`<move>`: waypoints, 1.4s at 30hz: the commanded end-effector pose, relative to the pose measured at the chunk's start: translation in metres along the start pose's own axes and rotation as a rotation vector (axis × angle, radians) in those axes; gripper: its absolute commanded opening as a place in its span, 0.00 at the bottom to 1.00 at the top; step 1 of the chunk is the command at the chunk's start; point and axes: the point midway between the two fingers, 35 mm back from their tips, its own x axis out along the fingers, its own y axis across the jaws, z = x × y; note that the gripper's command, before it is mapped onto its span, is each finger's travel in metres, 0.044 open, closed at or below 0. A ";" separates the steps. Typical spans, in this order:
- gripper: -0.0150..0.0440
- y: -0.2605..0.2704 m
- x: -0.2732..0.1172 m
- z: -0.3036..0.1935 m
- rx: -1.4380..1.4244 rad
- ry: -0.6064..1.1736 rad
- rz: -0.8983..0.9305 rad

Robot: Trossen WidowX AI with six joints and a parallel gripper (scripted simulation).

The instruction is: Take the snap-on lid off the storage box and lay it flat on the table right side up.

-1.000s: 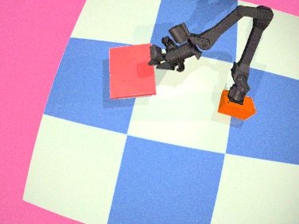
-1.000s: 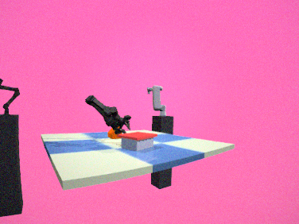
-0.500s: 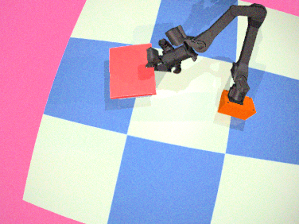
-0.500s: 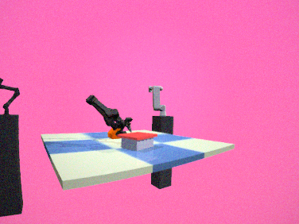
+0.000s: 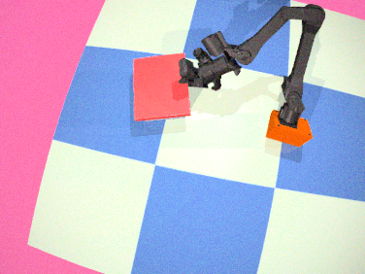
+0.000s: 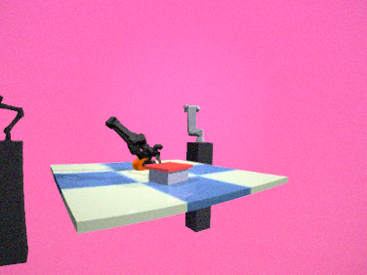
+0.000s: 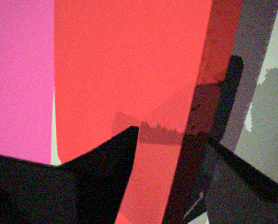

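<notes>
The red lid [image 5: 157, 87] [image 6: 166, 166] [image 7: 130, 65] sits flat on the grey storage box [image 6: 168, 176], on the checkered table [image 5: 214, 199]. In the top view only the lid shows; it hides the box. My gripper [image 5: 183, 78] [image 6: 157, 151] [image 7: 169, 139] is at the lid's right edge, low and nearly level with it. In the wrist view one dark finger lies over the lid's top and the other sits outside its darker side rim, so the rim is between them but not yet pinched. The gripper is still open around the lid's edge.
The arm's orange base [image 5: 288, 128] stands on the table to the right of the box. A grey arm on a dark pedestal [image 6: 199, 152] stands behind the table, and a dark stand [image 6: 11, 200] stands off the table at the far left.
</notes>
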 end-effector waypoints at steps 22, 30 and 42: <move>0.25 0.003 -0.003 0.000 0.000 0.000 0.000; 0.25 0.004 -0.004 0.000 0.000 0.000 0.000; 0.25 0.005 -0.006 -0.001 0.000 0.000 0.000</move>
